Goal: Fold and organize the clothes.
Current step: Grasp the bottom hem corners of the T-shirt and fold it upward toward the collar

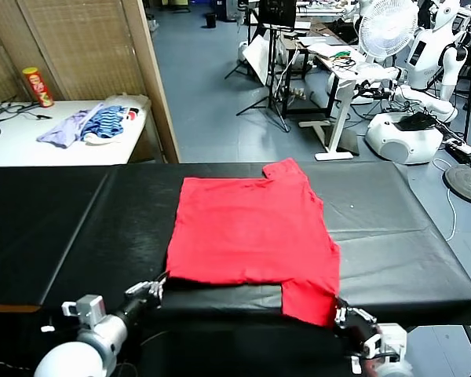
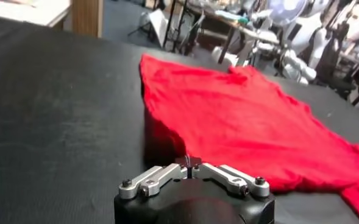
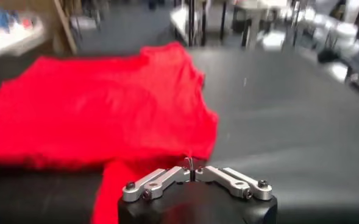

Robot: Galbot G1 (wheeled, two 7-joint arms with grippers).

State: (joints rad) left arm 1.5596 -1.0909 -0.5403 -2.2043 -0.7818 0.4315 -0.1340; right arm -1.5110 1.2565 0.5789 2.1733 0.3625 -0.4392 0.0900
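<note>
At centre frame, a red T-shirt (image 1: 255, 232) lies partly folded on a black table (image 1: 55, 228), one sleeve hanging over the near edge. Both grippers sit at that edge with jaws closed on the shirt: the left gripper (image 1: 155, 288) at lower left, the right gripper (image 1: 350, 316) beside the hanging sleeve.

T-shirt (image 1: 251, 228) on table (image 1: 392, 228) (centre); garments (image 1: 90, 124) behind-left
</note>
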